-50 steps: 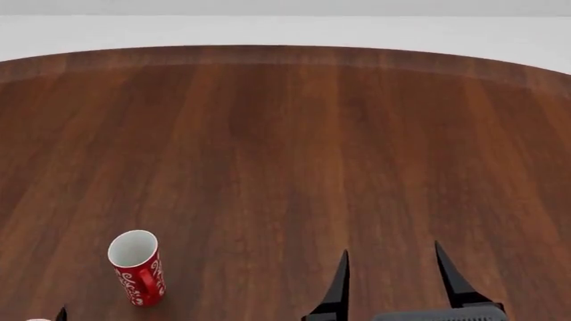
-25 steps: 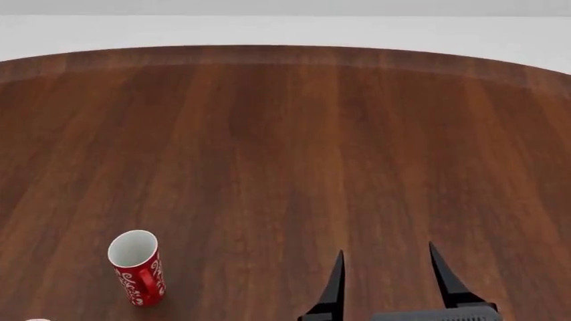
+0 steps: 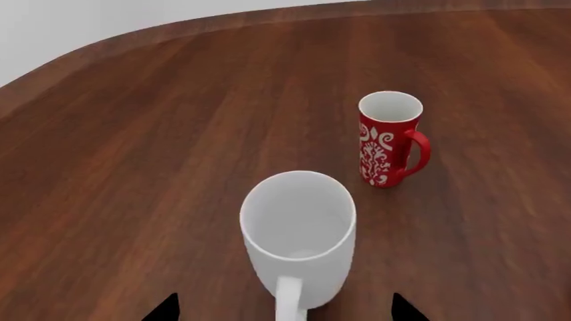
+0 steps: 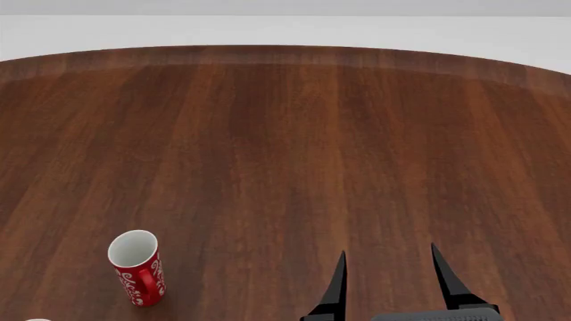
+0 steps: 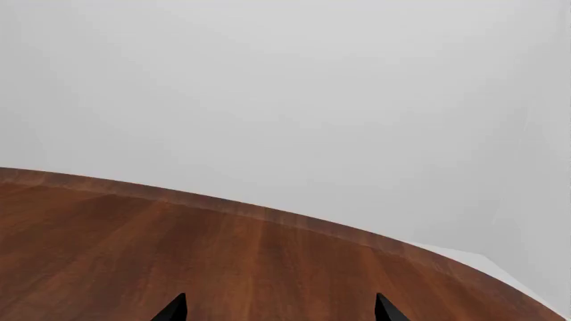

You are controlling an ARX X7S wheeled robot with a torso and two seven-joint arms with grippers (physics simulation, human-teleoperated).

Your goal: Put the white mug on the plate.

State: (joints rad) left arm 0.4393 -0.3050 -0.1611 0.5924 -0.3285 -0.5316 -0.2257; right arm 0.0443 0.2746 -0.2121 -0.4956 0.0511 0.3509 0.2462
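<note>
Pincer tips come first in our left wrist view: the left pincer (image 3: 283, 309) shows only as two dark points, spread wide with nothing between them but the white mug's handle, which neither tip touches, so we read it as released. Just beyond them stands the white mug (image 3: 299, 237), upright on the wooden surface (image 3: 134, 167), its handle turned toward the camera and its mouth open to us. Farther on, a little apart from it, stands the red mug (image 3: 388, 139) with white swirls, also upright, its handle on the side away from the white mug.

Our head view gives a different account. There the white mug is only a pale sliver (image 4: 36, 319) at the bottom edge, too little to judge, while the red mug (image 4: 136, 266) stands clear near the lower left. The right pincer (image 4: 387, 275) rises from the bottom edge well to the right of the red mug, its two black fingers parted over bare wood and holding nothing, so it too is released. Beyond it the surface runs on to its curved far edge.

Our right wrist view shows the right pincer's tips (image 5: 278, 307), then wood, the curved edge and a plain grey backdrop. We see the plate in none of the three views.
</note>
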